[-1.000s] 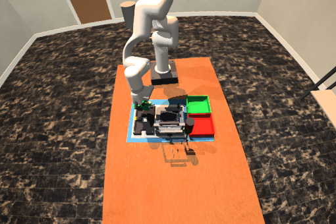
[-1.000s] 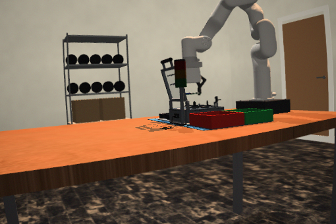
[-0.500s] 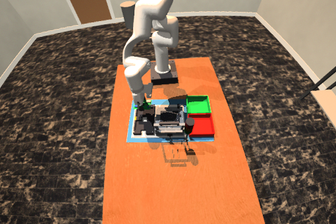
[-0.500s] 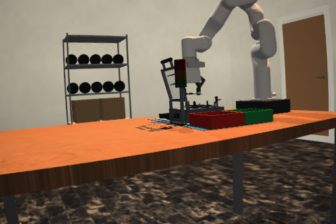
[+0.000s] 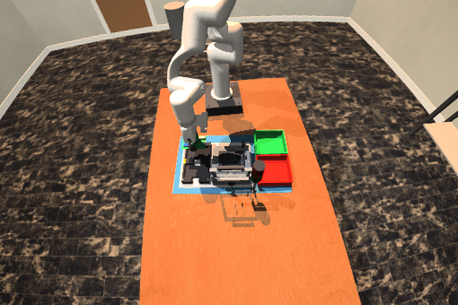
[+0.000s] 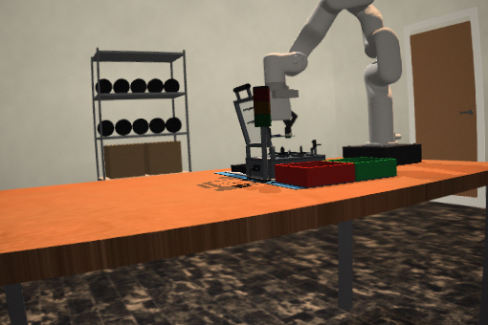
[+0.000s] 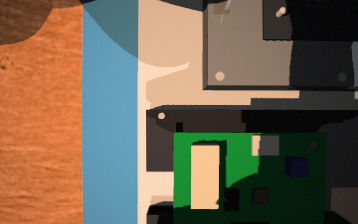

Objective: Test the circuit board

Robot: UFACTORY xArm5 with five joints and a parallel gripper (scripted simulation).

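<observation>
Top view: I have the circuit board [image 5: 203, 144] [image 6: 284, 136] [image 7: 240, 165] grasped in my gripper [image 5: 192, 145] [image 6: 287, 134], above the kit near the base-side corner on my right of the worktop [image 5: 245, 251] [image 6: 127, 205] [image 7: 40, 125]. A wrong turn or slip could miss the pins. It's green, component side up, with a cream block.

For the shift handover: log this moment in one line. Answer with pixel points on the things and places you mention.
hand [image 5: 193, 145] [image 6: 288, 134]: shut on green circuit board [image 5: 201, 143] [image 6: 282, 137] [image 7: 249, 176] | board: component side up, off tester | grey tester lid [image 5: 231, 168] [image 6: 242, 120]: raised | tricolour signal light [image 5: 258, 169] [image 6: 262, 106]: unlit
</observation>
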